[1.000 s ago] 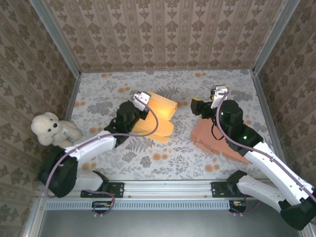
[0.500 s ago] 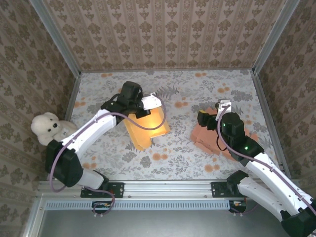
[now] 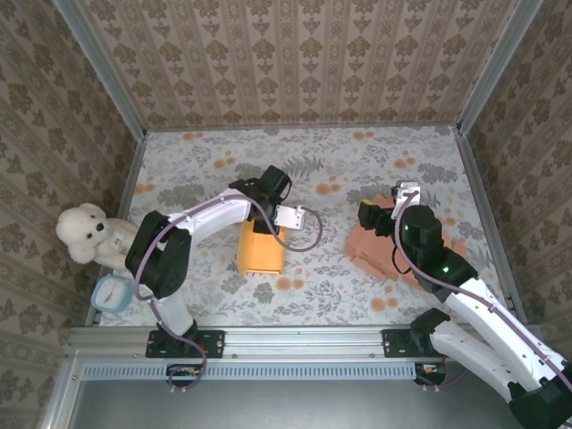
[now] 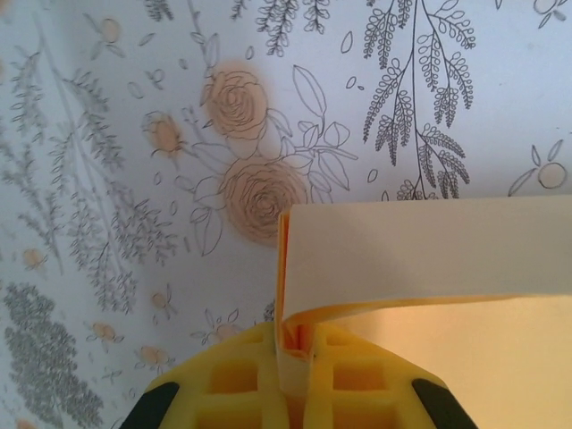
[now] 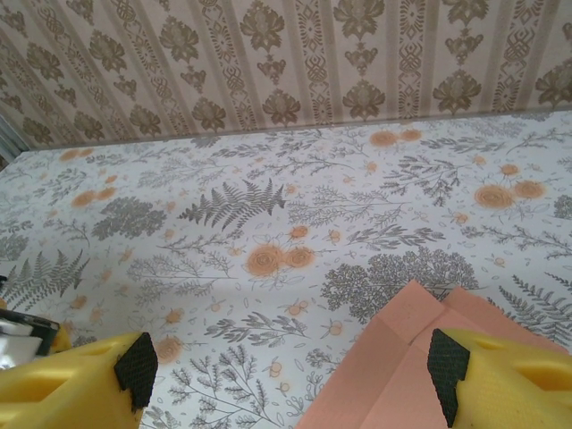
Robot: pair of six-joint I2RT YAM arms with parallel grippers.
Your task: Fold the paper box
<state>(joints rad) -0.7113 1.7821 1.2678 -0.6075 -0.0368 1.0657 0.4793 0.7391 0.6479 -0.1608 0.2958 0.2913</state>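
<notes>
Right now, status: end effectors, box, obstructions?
Left end effector shut on yellow paper box flap. Right end effector open by pink paper. Teddy bear far left.

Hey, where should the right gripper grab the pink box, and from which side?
Pinch the pink box at its far corner flap, coming down from above with the right gripper, likely sliding one finger under the edge. The box lies flat on the table, so only a free edge offers a pinch, and that corner lies ahead between the open fingers.

Box (image 3: 261, 252): yellow-orange paper, partly folded, lying right of bear (image 3: 89, 234). Blanks (image 3: 368, 252): salmon-pink, flat, loosely stacked, farther right of bear.
</notes>
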